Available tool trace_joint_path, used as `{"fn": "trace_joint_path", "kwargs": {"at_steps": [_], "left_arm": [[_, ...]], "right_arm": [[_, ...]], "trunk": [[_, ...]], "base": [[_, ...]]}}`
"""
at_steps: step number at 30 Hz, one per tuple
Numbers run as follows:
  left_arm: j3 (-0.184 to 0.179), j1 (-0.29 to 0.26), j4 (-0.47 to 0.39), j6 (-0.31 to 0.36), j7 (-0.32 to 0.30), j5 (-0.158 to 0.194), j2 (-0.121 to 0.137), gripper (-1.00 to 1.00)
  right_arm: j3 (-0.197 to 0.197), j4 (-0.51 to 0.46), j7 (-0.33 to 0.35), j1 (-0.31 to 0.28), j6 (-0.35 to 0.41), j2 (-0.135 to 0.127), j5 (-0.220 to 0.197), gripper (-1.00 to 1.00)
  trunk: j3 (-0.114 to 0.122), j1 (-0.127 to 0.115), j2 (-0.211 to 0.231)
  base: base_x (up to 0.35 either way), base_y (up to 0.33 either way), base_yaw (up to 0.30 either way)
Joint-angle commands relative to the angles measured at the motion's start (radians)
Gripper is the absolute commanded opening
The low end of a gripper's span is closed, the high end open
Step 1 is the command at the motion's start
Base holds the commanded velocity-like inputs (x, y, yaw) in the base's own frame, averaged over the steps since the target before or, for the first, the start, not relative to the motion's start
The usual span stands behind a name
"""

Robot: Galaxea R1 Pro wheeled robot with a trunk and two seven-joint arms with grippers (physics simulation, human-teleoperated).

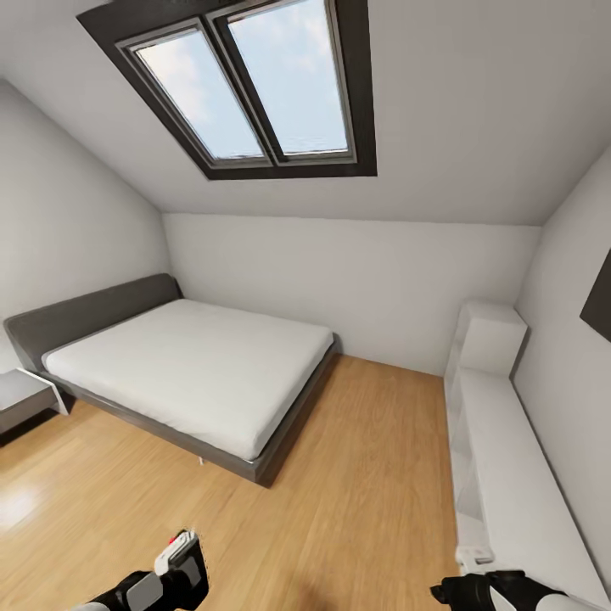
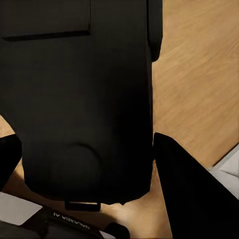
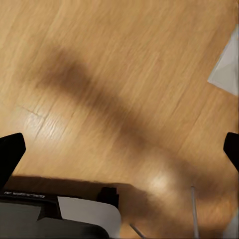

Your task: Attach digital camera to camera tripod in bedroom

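While left end effector (image 2: 82, 159) grips digital camera (image 2: 84, 94), shelf (image 1: 509, 458) bare.

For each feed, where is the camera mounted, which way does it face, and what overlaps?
Head: high, facing forward-down at the bed; left gripper and right gripper at bottom.
Left wrist: along its fingers, closed on the digital camera.
Right wrist: down at the wood floor; fingertips spread.
Shared: the wood floor.
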Motion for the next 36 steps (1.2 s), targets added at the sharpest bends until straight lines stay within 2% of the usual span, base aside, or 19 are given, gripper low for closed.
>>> {"fn": "trace_joint_path", "kwargs": {"at_steps": [1,7,18,25,31,36], "left_arm": [[-0.007,0.008,0.007,-0.009,-0.004,0.004,-0.003,-1.00],[-0.007,0.092,0.029,-0.054,0.002,-0.034,-0.011,-1.00],[-0.007,0.245,0.035,-0.093,0.043,-0.102,-0.015,-1.00],[-0.008,0.306,0.036,-0.124,0.046,-0.130,-0.022,-1.00],[-0.007,0.340,0.036,-0.132,0.047,-0.136,-0.025,-1.00],[-0.008,0.356,0.037,-0.142,0.047,-0.138,-0.026,-1.00]], "right_arm": [[-0.003,0.003,-0.005,-0.001,-0.004,0.000,0.009,1.00],[-0.003,0.009,-0.030,0.004,-0.019,-0.001,0.009,1.00],[-0.002,0.011,-0.037,0.132,-0.058,0.005,0.008,1.00],[-0.003,0.011,-0.040,0.197,-0.095,0.014,0.007,1.00],[-0.002,0.011,-0.058,0.254,-0.131,0.020,0.011,1.00],[0.001,0.010,-0.088,0.301,-0.154,0.042,0.015,1.00]], "trunk": [[0.000,0.000,-0.001],[0.000,0.000,-0.001],[0.000,0.000,-0.001],[0.000,0.000,-0.001],[0.000,0.000,-0.001],[0.000,0.000,-0.001]], "base": [[0.000,0.000,0.000],[0.000,0.000,0.000],[0.000,0.000,0.000],[0.000,0.000,0.000],[0.000,0.000,0.000],[0.000,0.000,0.000]]}}
